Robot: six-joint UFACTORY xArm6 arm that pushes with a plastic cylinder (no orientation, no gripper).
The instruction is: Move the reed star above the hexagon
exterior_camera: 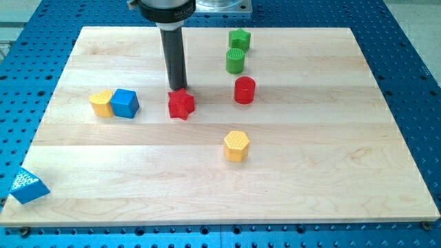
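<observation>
1. Red star point(181, 105): left of and above the yellow hexagon point(236, 145), well apart.
2. Tool tip point(178, 89): a plain rod without jaws, apparently touching the star's top edge, perhaps placed for pushing.

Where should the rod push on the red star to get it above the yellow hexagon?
Probably press the red star on its left face, coming from the view's left. The yellow hexagon lies down-right of it, so the star must slide rightward. My tip now sits at its top edge.

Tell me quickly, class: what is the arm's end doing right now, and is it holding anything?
My tip: a plain rod, holding nothing, at the red star's top edge.
</observation>
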